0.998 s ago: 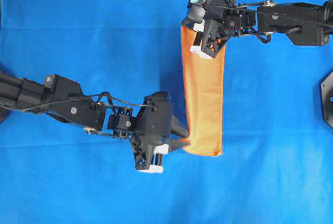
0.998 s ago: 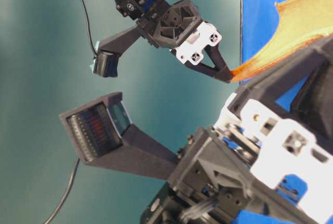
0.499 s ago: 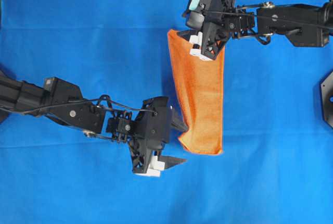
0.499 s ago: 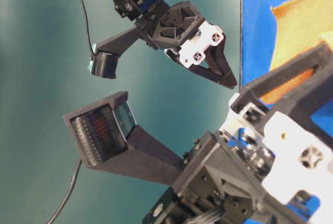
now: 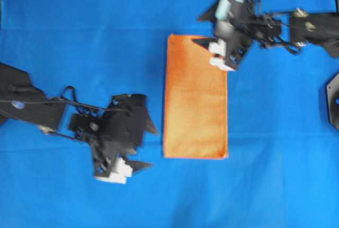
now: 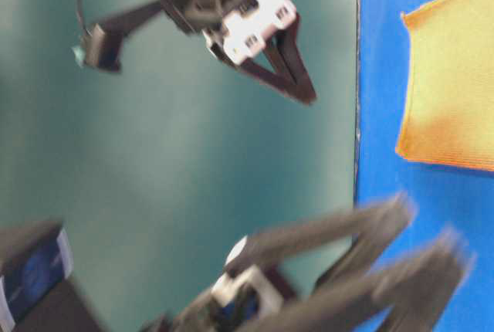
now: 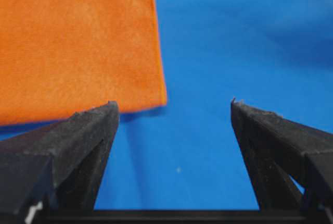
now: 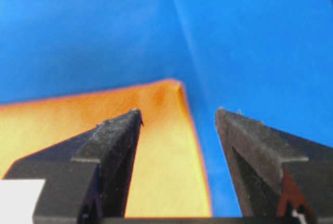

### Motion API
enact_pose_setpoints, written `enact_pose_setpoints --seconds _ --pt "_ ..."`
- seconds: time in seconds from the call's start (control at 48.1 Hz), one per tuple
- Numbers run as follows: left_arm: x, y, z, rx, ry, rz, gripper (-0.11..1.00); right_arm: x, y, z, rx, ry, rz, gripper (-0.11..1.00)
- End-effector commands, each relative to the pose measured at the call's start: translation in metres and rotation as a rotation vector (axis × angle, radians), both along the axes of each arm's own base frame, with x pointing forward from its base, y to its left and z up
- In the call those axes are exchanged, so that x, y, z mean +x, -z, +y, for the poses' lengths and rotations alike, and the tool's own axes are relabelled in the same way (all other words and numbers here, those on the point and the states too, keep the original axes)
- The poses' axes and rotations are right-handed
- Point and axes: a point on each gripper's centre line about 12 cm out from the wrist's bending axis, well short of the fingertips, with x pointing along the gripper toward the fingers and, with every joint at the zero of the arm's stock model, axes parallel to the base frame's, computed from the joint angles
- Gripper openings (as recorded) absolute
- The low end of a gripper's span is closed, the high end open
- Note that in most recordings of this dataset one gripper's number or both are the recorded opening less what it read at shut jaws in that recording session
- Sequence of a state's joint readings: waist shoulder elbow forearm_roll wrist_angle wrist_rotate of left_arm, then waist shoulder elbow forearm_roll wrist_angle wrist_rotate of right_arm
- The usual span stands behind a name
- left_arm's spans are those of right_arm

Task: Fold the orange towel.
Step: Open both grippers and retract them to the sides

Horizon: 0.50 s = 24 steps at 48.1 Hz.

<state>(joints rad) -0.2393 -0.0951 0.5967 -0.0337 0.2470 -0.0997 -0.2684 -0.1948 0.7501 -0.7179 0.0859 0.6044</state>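
Now the orange towel (image 5: 195, 98) is lying flat on the blue worktop (image 5: 79, 37) as a tall, narrow rectangle just right of the middle of the overhead frame — its edges are looking straight and its corners squared. Judging from that shape, at least one fold is already sitting in place; I cannot count the layers from above. Whether the strip is wanting another fold end to end I cannot say for sure, but a strip that long is looking to me like a half-done job rather than a finished one.

My left gripper (image 5: 139, 146) is hanging at the lower left of the overhead frame, apart from the towel's left edge, with its fingers (image 7: 86, 130) spread wide and gripping nothing; in my left wrist view the towel's corner is showing above and beyond the left fingertip. My right gripper (image 5: 206, 53) is hovering over the towel's upper right corner, its fingers (image 8: 122, 130) also spread and empty — in my right wrist view the upper left corner is lying between and beyond the tips, and I cannot tell whether they are brushing the cloth.

No containers are showing in any view.
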Motion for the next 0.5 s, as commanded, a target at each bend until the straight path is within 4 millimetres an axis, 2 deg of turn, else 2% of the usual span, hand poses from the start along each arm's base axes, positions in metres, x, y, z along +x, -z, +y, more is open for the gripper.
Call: enact_pose_setpoints --seconds 0.0,0.208,0.478 --pt "-0.009 -0.025 0.007 -0.014 -0.011 -0.069 0.81 -0.013 -0.019 0.015 0.007 -0.023 -0.066 0.62" --pt "-0.042 -0.039 0.037 -0.029 -0.067 -0.257 0.82 -0.053 -0.027 0.053 0.091 -0.072 -0.150 0.62" --pt "-0.103 -0.051 0.064 -0.029 -0.116 -0.490 0.82 -0.101 -0.035 0.082 0.146 -0.139 -0.263 0.60"
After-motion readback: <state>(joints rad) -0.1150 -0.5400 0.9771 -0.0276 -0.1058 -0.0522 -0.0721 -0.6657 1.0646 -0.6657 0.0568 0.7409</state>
